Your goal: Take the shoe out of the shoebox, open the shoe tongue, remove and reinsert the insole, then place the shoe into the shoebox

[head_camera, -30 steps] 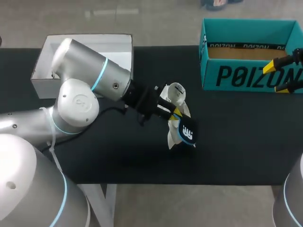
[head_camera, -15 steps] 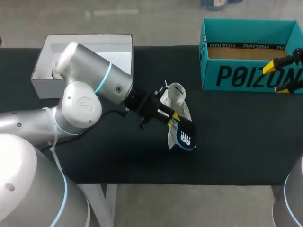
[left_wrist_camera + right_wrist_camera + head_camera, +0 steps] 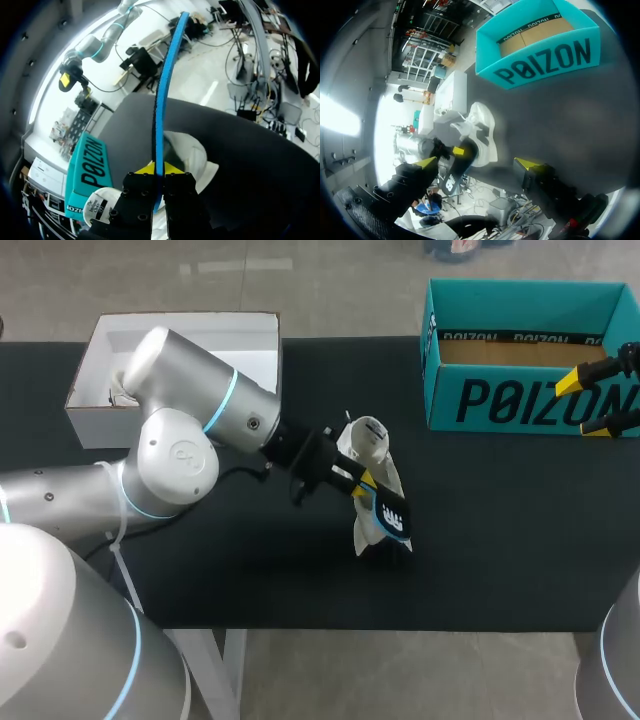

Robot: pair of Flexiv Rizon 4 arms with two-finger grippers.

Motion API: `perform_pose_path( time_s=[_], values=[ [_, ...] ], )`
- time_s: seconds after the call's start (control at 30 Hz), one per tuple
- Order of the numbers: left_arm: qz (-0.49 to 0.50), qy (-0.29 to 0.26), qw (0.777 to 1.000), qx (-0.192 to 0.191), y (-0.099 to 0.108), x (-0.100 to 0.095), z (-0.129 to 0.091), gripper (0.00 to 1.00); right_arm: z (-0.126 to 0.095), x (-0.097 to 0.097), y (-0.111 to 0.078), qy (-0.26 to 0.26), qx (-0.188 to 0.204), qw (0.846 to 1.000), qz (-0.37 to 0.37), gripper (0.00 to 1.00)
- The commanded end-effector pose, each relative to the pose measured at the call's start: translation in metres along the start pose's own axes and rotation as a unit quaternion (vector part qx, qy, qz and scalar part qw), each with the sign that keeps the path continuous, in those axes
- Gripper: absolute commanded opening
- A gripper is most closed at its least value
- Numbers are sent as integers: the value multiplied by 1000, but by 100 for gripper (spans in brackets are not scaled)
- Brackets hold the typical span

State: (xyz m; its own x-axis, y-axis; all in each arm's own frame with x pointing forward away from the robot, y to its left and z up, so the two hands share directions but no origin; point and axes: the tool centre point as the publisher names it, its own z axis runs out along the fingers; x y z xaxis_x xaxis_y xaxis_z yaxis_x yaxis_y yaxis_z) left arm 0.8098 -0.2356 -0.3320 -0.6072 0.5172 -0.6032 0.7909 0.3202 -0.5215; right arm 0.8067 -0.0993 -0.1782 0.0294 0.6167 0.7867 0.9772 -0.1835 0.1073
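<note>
Your left pincer (image 3: 368,483) is clenched on the insole (image 3: 393,520), gripping it by one end. In the left wrist view the pincer (image 3: 159,170) has both yellow tips pressed to the insole's (image 3: 167,75) two faces, and the insole stands edge-on.

Key relation: the insole's long axis runs straight out ahead of the fingers, away from the wrist. From overhead that means it points slantwise toward the bench's (image 3: 500,540) near edge. The white shoe (image 3: 372,440) sits mid-bench, directly under and just behind the pincer. In the wrist view its opening (image 3: 185,150) lies just beside the insole's lower edge. The insole looks clear of the shoe, though its gripped end is too hidden to say whether it touches.

Your left arm is the one at the shoe. Your right pincer (image 3: 590,405) is released, with the fingers spread wide and nothing between them. It hangs well apart at the bench's right side, in front of the teal shoebox (image 3: 500,400). Its own view shows the shoe (image 3: 480,120) far ahead between its tips (image 3: 476,163).

My read is that reinsertion needs the free end tipped down into the opening, so the insole's axis has to line up with the shoe's length.

The white box (image 3: 180,340) sits at the far left and isn't involved.
</note>
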Motion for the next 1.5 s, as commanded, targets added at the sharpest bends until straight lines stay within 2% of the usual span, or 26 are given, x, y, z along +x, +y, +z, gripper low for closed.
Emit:
perform_pose_path(
  time_s=[0.03,0.37,0.43,0.47,0.5,0.6,0.63,0.67,0.83,0.87,0.93,0.97,1.4,1.5],
  values=[
    [2,-1,1000,-8,11,-5,8,0,0,0,-1,-1,0,1000,1,100],
    [-11,7,999,-32,23,-5,9,0,0,0,-1,-1,0,1000,1,100],
    [-19,4,999,-26,20,-5,7,0,0,0,-1,-1,0,1000,1,100],
    [-19,4,999,-27,18,-5,6,21,0,0,-1,-1,0,1000,1,100],
    [-19,3,1000,-25,16,-5,5,50,0,0,-1,-1,0,1000,1,100],
    [-15,2,1000,-24,10,-5,2,61,0,0,-1,-1,0,1000,1,100],
    [-14,2,1000,-18,7,-5,2,74,0,0,-1,-1,0,1000,1,100],
    [-8,2,1000,-17,3,-5,1,82,0,0,-1,-1,0,1000,1,100],
    [6,4,1000,5,-15,-5,-1,79,0,0,-1,-1,0,1000,1,100],
    [8,3,1000,11,-18,-4,-1,74,0,0,-1,-1,0,1000,1,100],
    [15,4,1000,15,-22,-3,-1,40,0,0,-1,-1,0,1000,1,100],
    [21,4,1000,19,-23,-3,-1,2,0,0,-1,-1,0,1000,1,100],
    [30,28,999,-19,0,0,11,0,0,0,-1,-1,0,1000,1,100],
    [21,33,999,-37,9,0,14,0,0,0,-1,-1,0,1000,1,100]
  ],
)
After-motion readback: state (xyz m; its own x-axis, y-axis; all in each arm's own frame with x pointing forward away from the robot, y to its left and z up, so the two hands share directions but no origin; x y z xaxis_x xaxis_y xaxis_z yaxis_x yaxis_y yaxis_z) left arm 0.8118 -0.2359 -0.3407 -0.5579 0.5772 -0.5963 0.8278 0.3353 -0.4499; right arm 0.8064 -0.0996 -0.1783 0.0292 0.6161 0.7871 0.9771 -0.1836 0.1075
